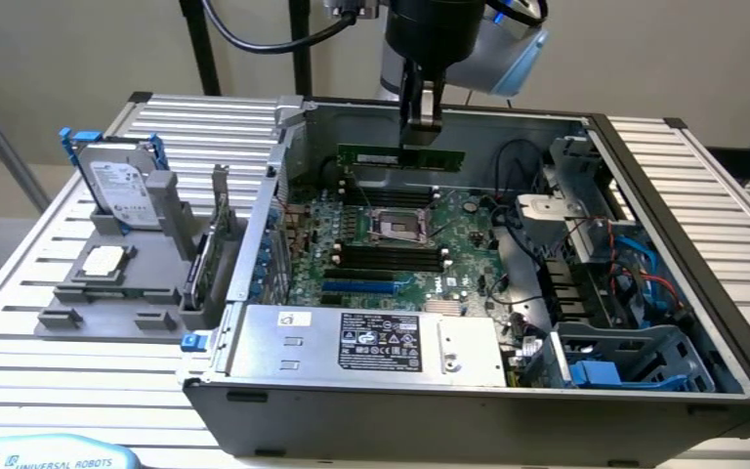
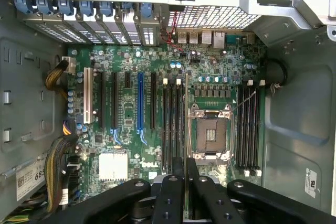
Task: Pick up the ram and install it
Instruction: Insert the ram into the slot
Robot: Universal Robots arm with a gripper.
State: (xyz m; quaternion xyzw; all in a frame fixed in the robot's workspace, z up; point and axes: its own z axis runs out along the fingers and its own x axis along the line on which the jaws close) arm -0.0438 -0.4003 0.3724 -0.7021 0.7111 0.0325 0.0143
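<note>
Exterior view is showing the end effector (image 1: 421, 132) gripping the ram (image 1: 401, 156) by its upper long edge, its fingers closed on the stick. The ram is hanging level and on edge inside the open computer case (image 1: 479, 415), above the motherboard (image 1: 467, 220), high over the memory slots on the near side of the empty CPU socket. In the wrist view the fingers (image 2: 170, 198) are pinching the ram edge-on, parallel to the slots beside the socket. A hard drive (image 1: 121, 191) is standing on the table (image 1: 23, 381), well apart from the socket toward the exterior view's left.
</note>
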